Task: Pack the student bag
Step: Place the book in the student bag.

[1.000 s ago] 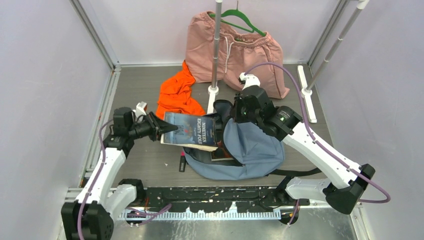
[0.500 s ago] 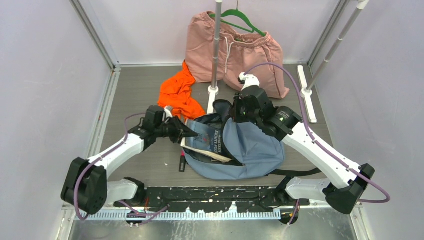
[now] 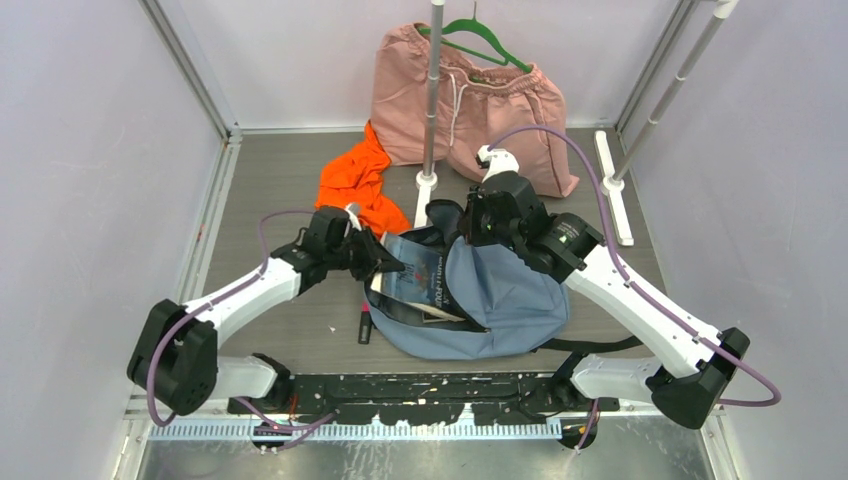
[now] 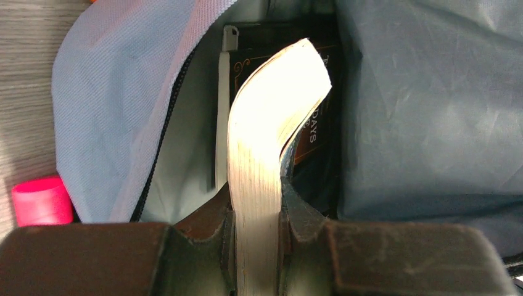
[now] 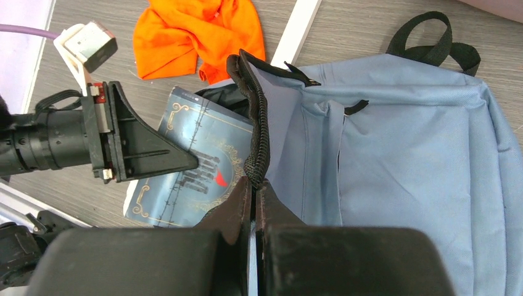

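Two pincers (image 4: 258, 216) (image 5: 254, 185) on one book (image 3: 420, 280), one student bag (image 3: 510, 295)

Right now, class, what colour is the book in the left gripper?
The book is dark blue with pale ornate edging; clearest in right wrist view.

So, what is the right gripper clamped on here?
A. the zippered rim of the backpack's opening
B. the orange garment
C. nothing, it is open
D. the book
A: in the right wrist view the right gripper is shut on the black zipper rim of the student bag, lifting the opening, while the left gripper holds the book.
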`<move>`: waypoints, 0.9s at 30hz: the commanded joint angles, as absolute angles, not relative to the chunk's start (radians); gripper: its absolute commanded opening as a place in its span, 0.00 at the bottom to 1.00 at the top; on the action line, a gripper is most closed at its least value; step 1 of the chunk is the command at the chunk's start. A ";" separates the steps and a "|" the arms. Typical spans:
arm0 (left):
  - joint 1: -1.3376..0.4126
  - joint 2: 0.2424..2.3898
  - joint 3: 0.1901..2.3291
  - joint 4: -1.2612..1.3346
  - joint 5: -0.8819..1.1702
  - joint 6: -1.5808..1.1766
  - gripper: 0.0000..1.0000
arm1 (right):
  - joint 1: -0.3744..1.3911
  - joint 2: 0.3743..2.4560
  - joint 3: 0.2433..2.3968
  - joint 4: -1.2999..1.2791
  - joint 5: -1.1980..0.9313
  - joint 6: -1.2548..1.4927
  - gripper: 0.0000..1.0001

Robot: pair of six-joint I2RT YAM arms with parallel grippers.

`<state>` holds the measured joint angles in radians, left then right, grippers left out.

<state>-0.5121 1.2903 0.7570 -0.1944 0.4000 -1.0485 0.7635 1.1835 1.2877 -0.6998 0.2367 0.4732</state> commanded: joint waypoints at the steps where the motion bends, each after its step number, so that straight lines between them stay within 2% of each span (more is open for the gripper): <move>1: -0.537 1.348 0.700 0.054 0.338 -1.108 0.00 | 0.758 1.161 1.298 -0.595 0.232 0.470 0.01; 14: -0.761 1.633 0.779 0.430 0.234 -1.310 0.00 | 0.758 1.149 1.292 -0.586 0.224 0.483 0.01; 19: -0.829 1.637 0.787 0.429 0.121 -1.295 0.00 | 0.759 1.150 1.293 -0.585 0.208 0.470 0.01; 22: -0.855 1.691 0.858 0.380 0.164 -1.260 0.00 | 0.758 1.149 1.292 -0.577 0.200 0.471 0.01; 24: -0.865 1.737 0.902 0.354 0.228 -1.238 0.10 | 0.758 1.155 1.292 -0.575 0.203 0.472 0.01; 27: -0.870 1.734 0.907 0.348 0.262 -1.212 0.40 | 0.758 1.157 1.290 -0.574 0.208 0.475 0.01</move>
<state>-0.8574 1.7344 0.8700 0.3489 0.2249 -1.2926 0.7635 1.1828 1.2804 -0.6598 0.1989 0.4759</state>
